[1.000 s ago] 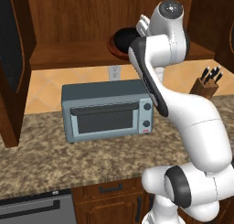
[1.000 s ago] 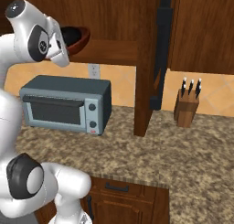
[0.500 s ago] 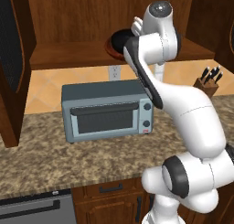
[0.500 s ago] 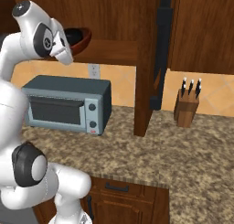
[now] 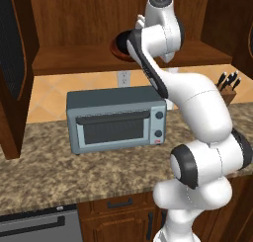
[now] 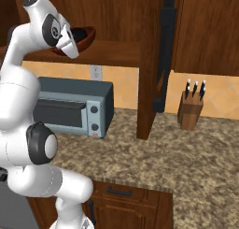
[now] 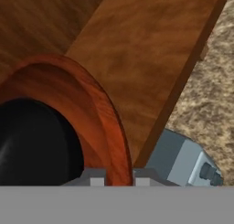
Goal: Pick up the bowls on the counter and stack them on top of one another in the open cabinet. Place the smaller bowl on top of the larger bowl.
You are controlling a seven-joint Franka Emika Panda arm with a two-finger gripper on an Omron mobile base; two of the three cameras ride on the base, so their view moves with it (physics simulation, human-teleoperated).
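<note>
A: Any writing on the toaster oven (image 5: 116,118)? I can't read any, too small to tell.

B: Same. The reddish-brown bowl (image 6: 78,38) has a smaller black bowl inside it, and the gripper (image 7: 116,181) is clenched on its rim over the open cabinet (image 5: 74,58) shelf. Below that there's the speckled granite counter (image 6: 186,153) and a knife block (image 6: 191,112).

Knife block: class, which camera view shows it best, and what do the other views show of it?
The right base view: the knife block stands whole on the counter. In the left base view the arm partly covers it at the right edge.
</note>
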